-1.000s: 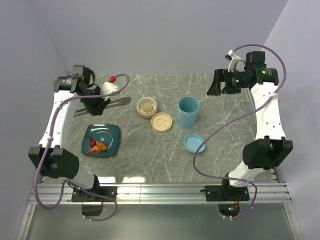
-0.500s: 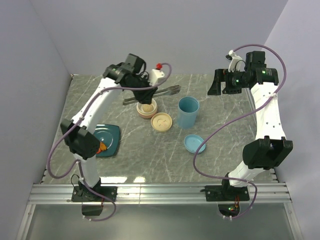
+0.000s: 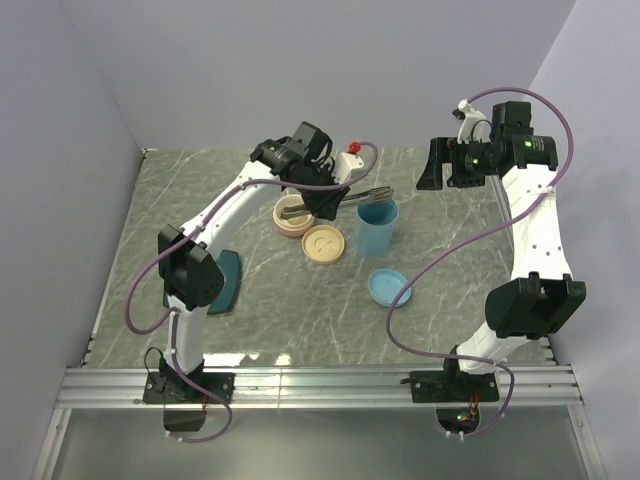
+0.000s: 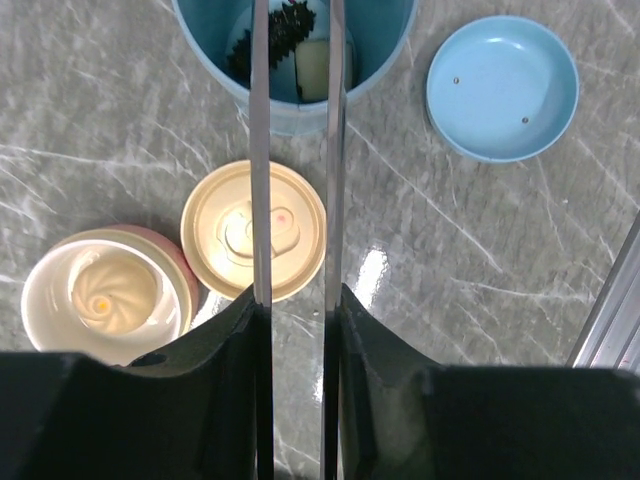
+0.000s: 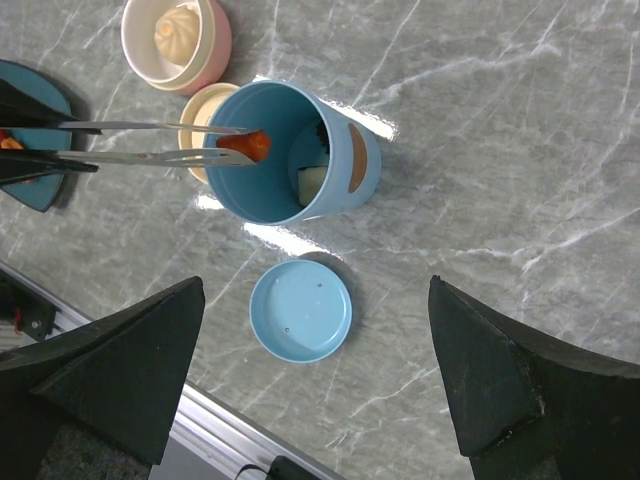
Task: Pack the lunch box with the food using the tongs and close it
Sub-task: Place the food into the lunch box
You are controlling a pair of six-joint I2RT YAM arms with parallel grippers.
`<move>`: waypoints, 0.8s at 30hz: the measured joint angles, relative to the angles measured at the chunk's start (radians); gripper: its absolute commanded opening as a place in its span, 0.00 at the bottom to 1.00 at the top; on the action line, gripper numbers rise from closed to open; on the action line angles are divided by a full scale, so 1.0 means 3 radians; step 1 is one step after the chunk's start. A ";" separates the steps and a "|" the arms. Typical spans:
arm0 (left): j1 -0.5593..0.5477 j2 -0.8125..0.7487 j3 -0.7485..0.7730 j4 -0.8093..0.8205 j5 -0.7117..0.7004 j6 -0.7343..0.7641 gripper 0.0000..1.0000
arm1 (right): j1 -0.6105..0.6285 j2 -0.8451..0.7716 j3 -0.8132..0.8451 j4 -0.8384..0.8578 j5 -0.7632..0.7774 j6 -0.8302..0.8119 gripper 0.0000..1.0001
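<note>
The lunch box is a tall blue cylinder [image 3: 377, 228], standing open at the table's middle. My left gripper [image 3: 330, 200] is shut on the slim metal tongs [image 3: 366, 193], whose tips reach over the box's mouth. In the right wrist view the tongs [image 5: 150, 141] pinch a red-orange shrimp piece [image 5: 246, 145] just above the box's opening [image 5: 300, 150]. In the left wrist view both tong arms [image 4: 260, 150] run up over the box [image 4: 295, 112], which holds a dark, bumpy piece [image 4: 285, 25] and a pale piece [image 4: 312, 68]. My right gripper [image 5: 316, 285] hangs open, high at the back right.
The blue lid [image 3: 388, 287] lies upturned in front of the box. A beige lid [image 3: 323, 244] and a pink bowl [image 3: 294, 215] holding a pale swirled ball [image 4: 100, 295] sit left of the box. The teal plate [image 3: 229, 282] is partly hidden behind my left arm.
My left arm has swung from above the plate at the left across to the middle, carrying the tongs over the blue box. The right arm has not moved.
</note>
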 measured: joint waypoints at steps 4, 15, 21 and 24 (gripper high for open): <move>-0.0001 0.0000 -0.0097 0.0000 0.0000 0.0013 0.46 | 0.0000 0.0000 0.0008 0.0000 -0.0003 -0.0001 1.00; -0.0008 -0.0015 -0.0114 -0.0023 -0.0005 0.0004 0.51 | 0.0000 0.0000 0.0008 -0.0001 -0.0024 -0.0005 1.00; 0.0144 -0.0367 -0.0355 -0.0102 -0.0019 0.0018 0.51 | 0.0000 0.0003 0.0025 -0.0023 -0.0078 -0.0029 1.00; 0.0423 -0.0778 -0.0698 -0.0173 -0.0025 0.0067 0.51 | 0.0000 0.0004 0.0027 -0.0039 -0.0106 -0.0053 1.00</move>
